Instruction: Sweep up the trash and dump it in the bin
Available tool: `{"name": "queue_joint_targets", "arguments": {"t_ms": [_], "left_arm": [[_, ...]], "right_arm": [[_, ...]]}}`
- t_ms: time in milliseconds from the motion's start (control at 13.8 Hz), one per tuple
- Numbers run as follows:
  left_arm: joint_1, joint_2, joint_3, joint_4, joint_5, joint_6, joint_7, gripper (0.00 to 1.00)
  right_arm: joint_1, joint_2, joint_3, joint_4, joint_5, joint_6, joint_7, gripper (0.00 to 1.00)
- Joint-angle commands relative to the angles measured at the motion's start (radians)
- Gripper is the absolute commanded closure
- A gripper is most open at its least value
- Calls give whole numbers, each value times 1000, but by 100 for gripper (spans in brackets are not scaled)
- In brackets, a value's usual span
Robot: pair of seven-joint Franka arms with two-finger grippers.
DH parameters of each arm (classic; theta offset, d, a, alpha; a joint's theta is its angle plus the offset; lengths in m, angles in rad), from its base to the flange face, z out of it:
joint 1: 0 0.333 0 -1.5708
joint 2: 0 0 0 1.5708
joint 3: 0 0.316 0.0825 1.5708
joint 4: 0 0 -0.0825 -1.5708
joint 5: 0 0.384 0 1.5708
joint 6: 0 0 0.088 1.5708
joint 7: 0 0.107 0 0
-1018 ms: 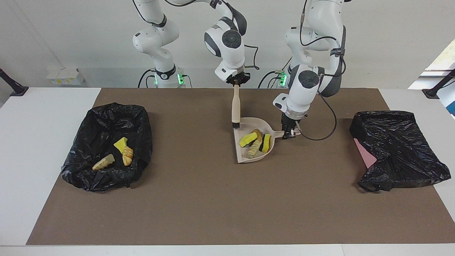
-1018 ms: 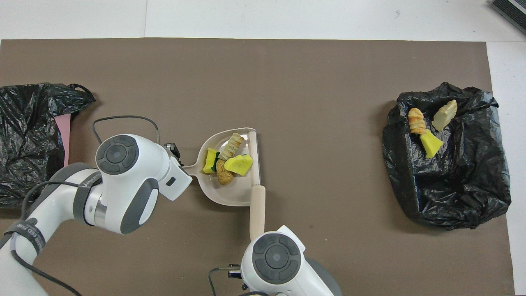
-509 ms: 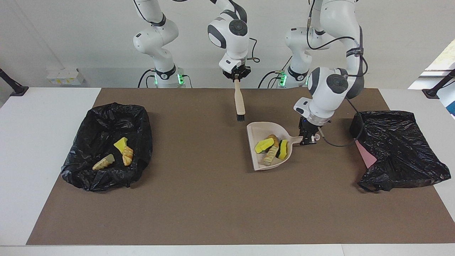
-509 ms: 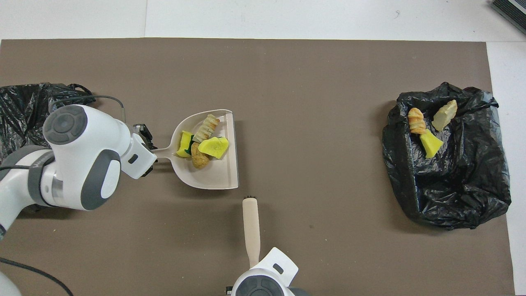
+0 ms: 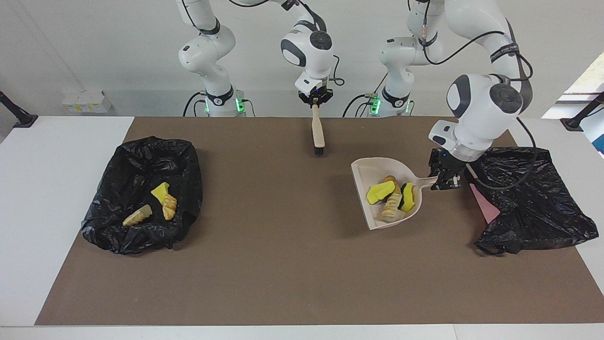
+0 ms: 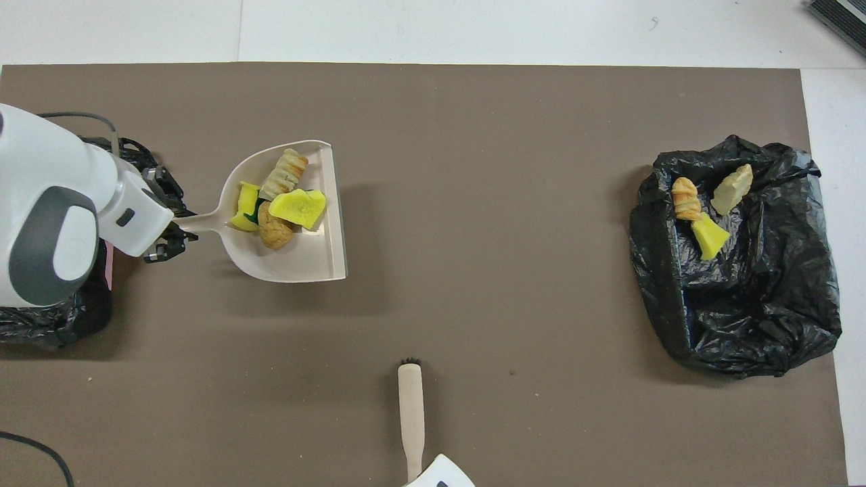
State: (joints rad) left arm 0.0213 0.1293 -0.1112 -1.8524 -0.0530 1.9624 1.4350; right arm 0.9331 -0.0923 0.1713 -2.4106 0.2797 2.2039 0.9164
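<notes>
My left gripper is shut on the handle of the beige dustpan. The pan hangs level above the brown mat, beside the black-bagged bin at the left arm's end. Several pieces of trash, yellow sponge chunks and tan bread-like lumps, lie in the pan. My right gripper is shut on the top of a beige brush, which hangs bristles down over the mat's edge by the robots.
A second black-bagged bin stands at the right arm's end with three scraps in it. A pink flap shows at the mouth of the bin by the dustpan.
The left arm has lifted the loaded dustpan and carried it toward the bin at its own end. The right arm has drawn the brush back toward the robots, away from the pan.
</notes>
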Motion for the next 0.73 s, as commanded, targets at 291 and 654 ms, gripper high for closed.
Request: {"name": "queue_joint_targets", "arguments": {"t_ms": [291,654], "left_arm": [[261,19,-4,79,-13,-74,274,100],[413,58,2,183,5,-102,418,100]], "right_arm": [[-13,13,4,-25,49,59,-46,100],[-20,16,2,-28,65,59,-80,86]]}}
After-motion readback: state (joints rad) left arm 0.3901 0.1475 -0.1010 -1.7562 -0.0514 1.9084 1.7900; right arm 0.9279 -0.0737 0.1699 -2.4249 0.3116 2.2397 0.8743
